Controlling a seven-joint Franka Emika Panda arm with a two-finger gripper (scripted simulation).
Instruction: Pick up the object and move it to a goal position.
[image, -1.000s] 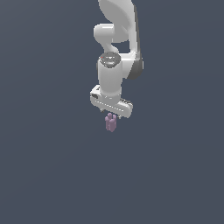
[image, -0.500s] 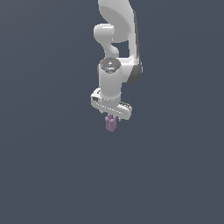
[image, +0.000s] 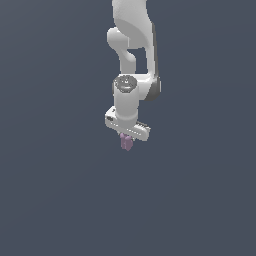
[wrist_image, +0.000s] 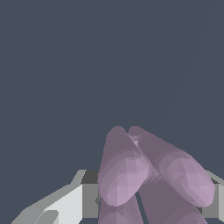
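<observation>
Exterior view: your arm (image: 131, 55) hangs down, claw (image: 126, 140) pinching the mauve object (image: 127, 143), which pokes out just below it against plain grey. Wrist view: object (wrist_image: 148, 170) fills the foreground, lobed ends facing the camera, held between the fingers (wrist_image: 70, 203).

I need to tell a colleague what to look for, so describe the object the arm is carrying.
Start at the white robot arm against the plain dark grey background and follow it down to the gripper. The object sticks out just below it: small, pale mauve-purple, lumpy, with rounded lobes, the only coloured thing in view.
</observation>
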